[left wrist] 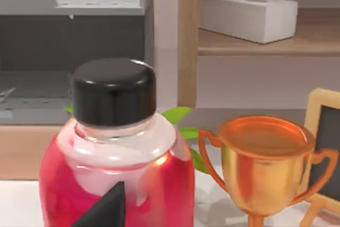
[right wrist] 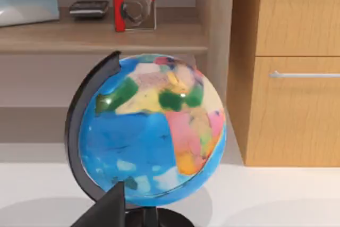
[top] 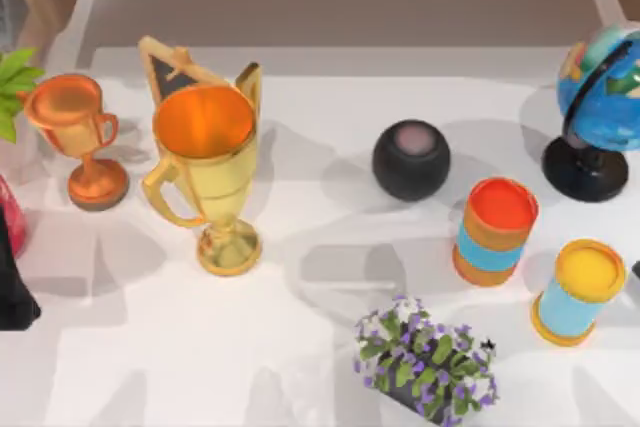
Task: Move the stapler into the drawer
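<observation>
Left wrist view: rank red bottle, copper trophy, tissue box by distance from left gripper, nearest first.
1. Red bottle, directly in front of the left gripper.
2. Copper trophy, farther back, beside the bottle.
3. Tissue box, farthest, up on the shelf.

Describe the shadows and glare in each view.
Top view: soft grey shadows spread across the table beside the gold trophy and black ball. Left wrist view: a white highlight on the bottle cap and bright sheen on the copper trophy. Right wrist view: small glints on the globe, with a faint shadow under it.
</observation>
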